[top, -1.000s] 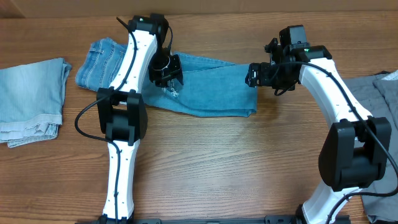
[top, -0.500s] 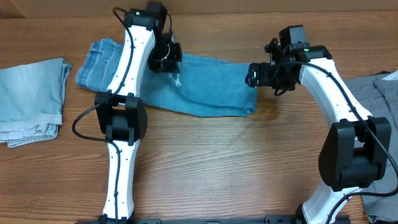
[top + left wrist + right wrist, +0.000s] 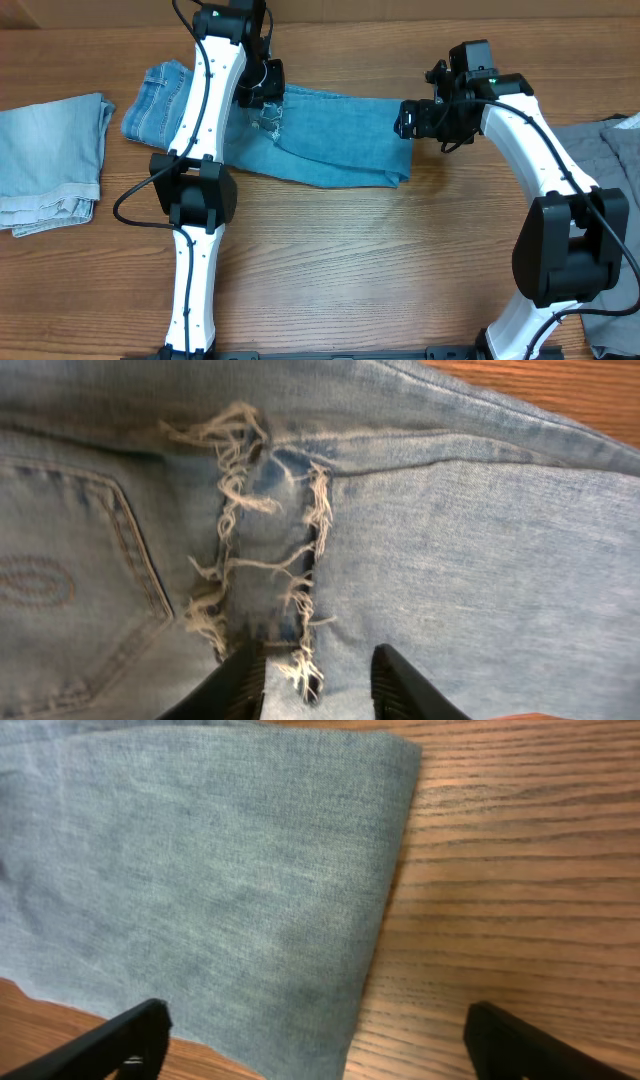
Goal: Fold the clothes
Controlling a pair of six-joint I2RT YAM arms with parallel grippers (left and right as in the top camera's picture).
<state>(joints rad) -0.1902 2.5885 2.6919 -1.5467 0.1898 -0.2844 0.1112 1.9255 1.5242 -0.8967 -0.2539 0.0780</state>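
Note:
The light-blue jeans [image 3: 340,145] lie folded across the far half of the table, waist to the left. My left gripper [image 3: 262,88] hovers low over them near the seat. In the left wrist view its fingers [image 3: 315,680] stand apart over a frayed white-threaded rip in the denim [image 3: 480,560], beside a stitched pocket [image 3: 60,580]. My right gripper [image 3: 405,120] is at the jeans' folded right end. In the right wrist view its fingers [image 3: 320,1040] are spread wide and empty above the fold edge [image 3: 200,870].
A folded pile of paler denim [image 3: 50,160] lies at the left edge. Grey trousers [image 3: 615,150] lie at the right edge beside the right arm's base. Bare wooden tabletop [image 3: 380,270] fills the near half.
My left gripper has moved up and toward the far edge of the table, bringing the frayed rip with it toward the seat. The right arm has stayed put.

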